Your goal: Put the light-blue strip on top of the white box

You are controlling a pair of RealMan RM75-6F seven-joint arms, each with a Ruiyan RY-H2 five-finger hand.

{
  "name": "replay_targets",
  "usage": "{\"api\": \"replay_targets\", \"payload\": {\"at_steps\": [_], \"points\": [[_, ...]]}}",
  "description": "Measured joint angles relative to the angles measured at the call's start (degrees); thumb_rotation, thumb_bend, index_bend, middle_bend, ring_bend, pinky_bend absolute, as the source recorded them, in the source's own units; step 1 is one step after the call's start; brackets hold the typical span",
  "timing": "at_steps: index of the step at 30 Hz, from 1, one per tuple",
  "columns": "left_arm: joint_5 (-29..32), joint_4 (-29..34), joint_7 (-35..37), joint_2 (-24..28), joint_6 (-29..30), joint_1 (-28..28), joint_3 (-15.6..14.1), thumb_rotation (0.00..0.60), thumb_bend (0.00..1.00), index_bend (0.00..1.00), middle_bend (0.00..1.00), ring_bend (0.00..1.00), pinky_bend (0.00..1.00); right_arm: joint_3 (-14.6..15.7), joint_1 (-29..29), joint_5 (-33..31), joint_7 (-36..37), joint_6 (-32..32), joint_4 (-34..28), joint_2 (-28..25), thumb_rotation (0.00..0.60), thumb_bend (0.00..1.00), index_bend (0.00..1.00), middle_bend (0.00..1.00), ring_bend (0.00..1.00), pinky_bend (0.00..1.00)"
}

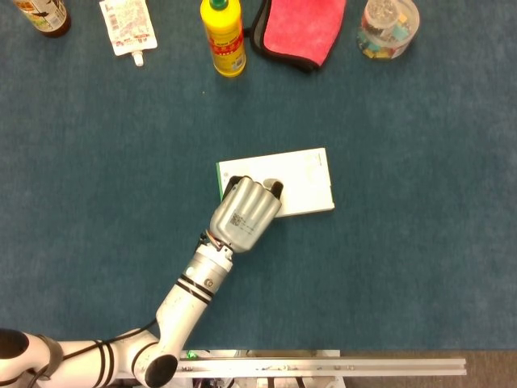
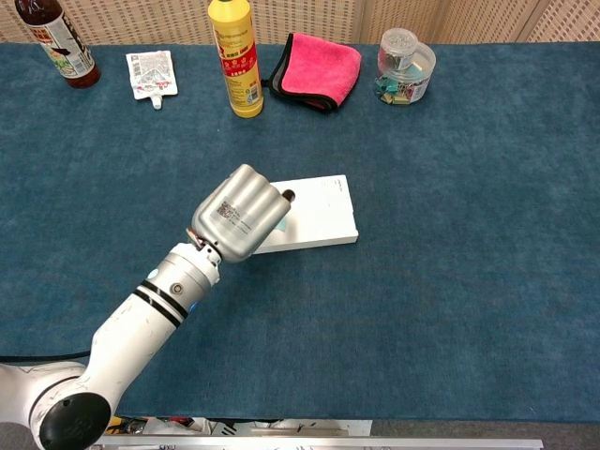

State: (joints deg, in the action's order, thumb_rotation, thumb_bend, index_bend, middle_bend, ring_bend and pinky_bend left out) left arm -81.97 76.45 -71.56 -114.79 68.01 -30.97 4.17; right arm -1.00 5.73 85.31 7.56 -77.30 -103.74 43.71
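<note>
The white box (image 1: 303,182) (image 2: 323,211) lies flat near the middle of the blue table. My left hand (image 1: 245,214) (image 2: 240,215) hovers over the box's left end, back of the hand up and fingers curled down toward the lid. A pale-blue sliver of the light-blue strip (image 2: 280,225) peeks out under the hand's right edge in the chest view; the rest of it is hidden inside the grip. Dark fingertips (image 1: 275,188) show just over the box top. My right hand is in neither view.
Along the far edge stand a brown bottle (image 2: 61,42), a white sachet (image 2: 151,73), a yellow bottle (image 2: 235,58), a pink cloth (image 2: 319,68) and a clear jar of clips (image 2: 405,66). Blue cloth (image 2: 469,281) covers the table.
</note>
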Motion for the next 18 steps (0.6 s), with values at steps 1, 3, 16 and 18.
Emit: {"api": "replay_targets", "payload": {"at_steps": [1,3,16,18], "points": [[0.1,0.2,-0.2,0.0,0.1,-0.1,0.1,0.6,0.38,0.38,0.88,0.94,1.0,0.0,0.0,0.0,0.1,-0.1,0.1,0.0,0.6,0.26,0.47,0.62,0.62,0.72],[0.3,0.6,-0.3,0.1,0.2,-0.1,0.1,0.6,0.38,0.38,0.88,0.94,1.0,0.0,-0.1,0.0,0.3,-0.2,0.2,0.0,0.6,0.26,0.47,0.62,0.62,0.72],[2.7,4.7,-3.9,1.1,0.3,0.5,-1.2,0.6,0.34,0.37,0.87,0.94,1.0,0.0,-0.4,0.2,0.8,-0.6,0.5,0.1,0.6,0.26,0.47,0.62,0.62,0.72],[2.8,5.4,-3.7,1.5,0.5,0.5,-1.0,0.6,0.34,0.37,0.87,0.94,1.0,-0.1,-0.4,0.2,0.8,-0.6,0.5,0.0,0.6,0.26,0.47,0.62,0.62,0.72]]}}
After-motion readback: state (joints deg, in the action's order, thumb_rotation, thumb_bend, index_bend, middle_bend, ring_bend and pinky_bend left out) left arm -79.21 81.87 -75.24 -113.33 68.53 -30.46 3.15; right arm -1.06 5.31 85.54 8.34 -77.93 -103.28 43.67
